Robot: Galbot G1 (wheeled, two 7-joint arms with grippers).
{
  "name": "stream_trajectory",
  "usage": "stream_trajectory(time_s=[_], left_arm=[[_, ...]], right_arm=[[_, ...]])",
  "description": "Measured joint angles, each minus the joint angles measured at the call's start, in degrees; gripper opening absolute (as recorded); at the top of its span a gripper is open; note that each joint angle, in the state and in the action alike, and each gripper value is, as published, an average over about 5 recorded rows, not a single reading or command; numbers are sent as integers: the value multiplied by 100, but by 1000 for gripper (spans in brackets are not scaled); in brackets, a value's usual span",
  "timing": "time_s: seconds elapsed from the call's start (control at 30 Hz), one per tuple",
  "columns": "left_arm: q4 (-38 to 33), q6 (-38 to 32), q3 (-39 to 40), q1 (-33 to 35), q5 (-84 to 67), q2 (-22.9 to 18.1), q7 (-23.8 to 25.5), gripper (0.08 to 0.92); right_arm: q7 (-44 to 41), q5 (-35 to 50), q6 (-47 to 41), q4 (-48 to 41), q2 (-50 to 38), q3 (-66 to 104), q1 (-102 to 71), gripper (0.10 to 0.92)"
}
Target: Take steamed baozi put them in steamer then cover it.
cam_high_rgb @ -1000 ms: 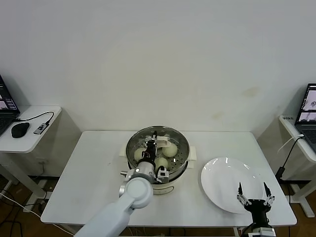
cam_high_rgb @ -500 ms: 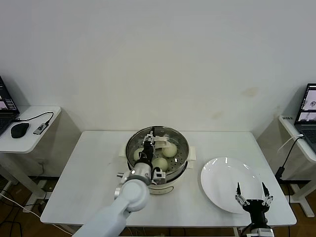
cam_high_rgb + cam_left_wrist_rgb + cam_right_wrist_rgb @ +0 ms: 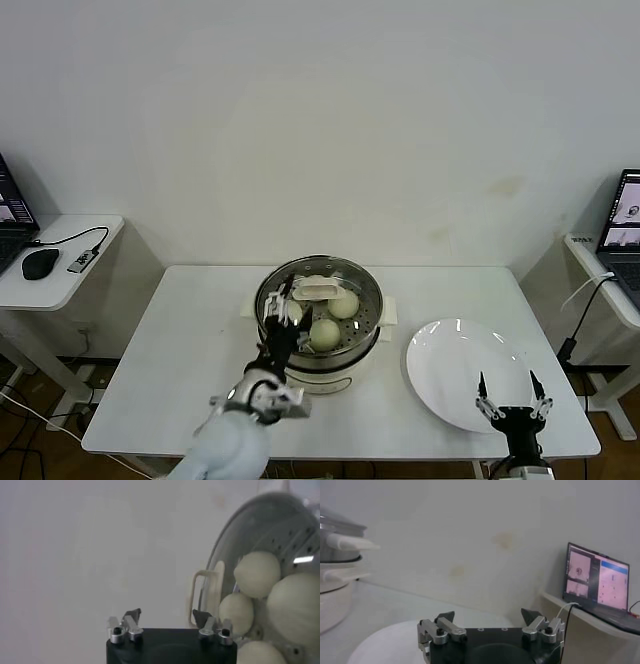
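Baozi [image 3: 324,334] in steamer [image 3: 320,322], cover [image 3: 318,291] on. Left gripper [image 3: 280,300], now spread empty, pulled back toward 7 o'clock. Right gripper [image 3: 511,391] gaping, unmoved over plate [image 3: 450,350].

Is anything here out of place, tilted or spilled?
Nothing stands out. The cover sits level on the steamer with the baozi under the glass. The plate is bare. Both the left claw and the right claw are open and hold nothing.

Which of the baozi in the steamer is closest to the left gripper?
The baozi at the steamer's left edge, directly beside the left gripper. The front-centre baozi and the right baozi lie farther toward the white plate.
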Motion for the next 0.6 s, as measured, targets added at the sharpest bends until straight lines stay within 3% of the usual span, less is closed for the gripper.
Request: stream_trajectory(time_s=[0.23, 0.6], left_arm=[[-432, -1134, -1058, 1523, -1895, -102, -701, 823], [-417, -2781, -2305, 3617, -4321, -684, -1453, 823]], right_arm=[[-55, 95, 2, 107, -127, -169, -111, 823], [-262, 744, -124, 286, -728, -697, -542, 823]])
